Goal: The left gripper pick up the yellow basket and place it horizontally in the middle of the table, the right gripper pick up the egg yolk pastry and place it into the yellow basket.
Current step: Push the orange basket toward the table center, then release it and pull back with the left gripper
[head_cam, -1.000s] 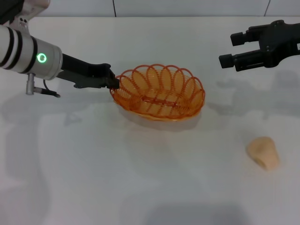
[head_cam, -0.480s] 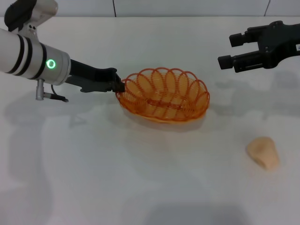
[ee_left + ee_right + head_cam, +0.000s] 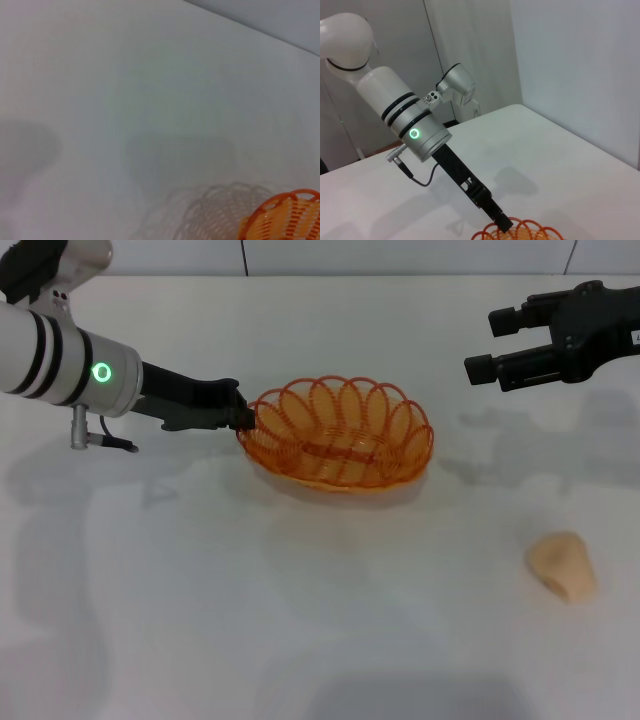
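The yellow basket [image 3: 340,448], an orange-yellow wire oval, lies lengthwise across the middle of the white table [image 3: 200,590], with a faint shadow under it. My left gripper [image 3: 241,419] is shut on the basket's left rim. A slice of that rim [image 3: 282,220] and its shadow show in the left wrist view. The egg yolk pastry [image 3: 562,565] lies alone on the table at the front right. My right gripper [image 3: 483,345] hovers open at the back right, well above and behind the pastry. The right wrist view looks at the left gripper [image 3: 503,225] on the basket rim [image 3: 525,234].
The left arm's white section with the green light [image 3: 70,365] reaches in from the left. The table's back edge meets a wall [image 3: 400,255]. Bare tabletop lies between the basket and the pastry.
The left gripper carried the basket a little right and toward the front, then back left and slightly farther away. The right gripper and pastry have stayed put.
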You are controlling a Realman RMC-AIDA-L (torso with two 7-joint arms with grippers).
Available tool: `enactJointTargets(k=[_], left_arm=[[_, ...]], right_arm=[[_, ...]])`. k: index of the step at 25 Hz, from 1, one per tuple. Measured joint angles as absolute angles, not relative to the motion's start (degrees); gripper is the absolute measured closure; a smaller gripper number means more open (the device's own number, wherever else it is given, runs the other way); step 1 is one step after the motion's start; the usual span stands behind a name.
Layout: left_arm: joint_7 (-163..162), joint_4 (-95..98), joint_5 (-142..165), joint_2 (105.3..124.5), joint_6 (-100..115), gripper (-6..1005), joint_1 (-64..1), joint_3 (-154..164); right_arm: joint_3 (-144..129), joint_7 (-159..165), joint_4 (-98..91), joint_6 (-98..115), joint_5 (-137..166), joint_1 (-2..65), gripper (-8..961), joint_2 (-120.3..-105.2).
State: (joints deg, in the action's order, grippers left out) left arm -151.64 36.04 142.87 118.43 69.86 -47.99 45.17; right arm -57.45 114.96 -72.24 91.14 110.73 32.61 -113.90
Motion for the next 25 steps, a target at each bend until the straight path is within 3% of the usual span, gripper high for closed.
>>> enactJointTargets(k=[17, 25], left_arm=[[-151.9, 36.0, 140.8, 118.11, 69.9, 909, -47.9, 44.9], [-151.4, 36.5, 139.3, 117.97, 70.0, 608, -47.3, 44.9]], right_arm=[[-57.5, 115.0, -72.2, 91.1, 110.7, 32.6, 207, -113.9], [-57.5, 115.0, -72.2, 91.1, 110.7, 32.7, 208, -113.9]])
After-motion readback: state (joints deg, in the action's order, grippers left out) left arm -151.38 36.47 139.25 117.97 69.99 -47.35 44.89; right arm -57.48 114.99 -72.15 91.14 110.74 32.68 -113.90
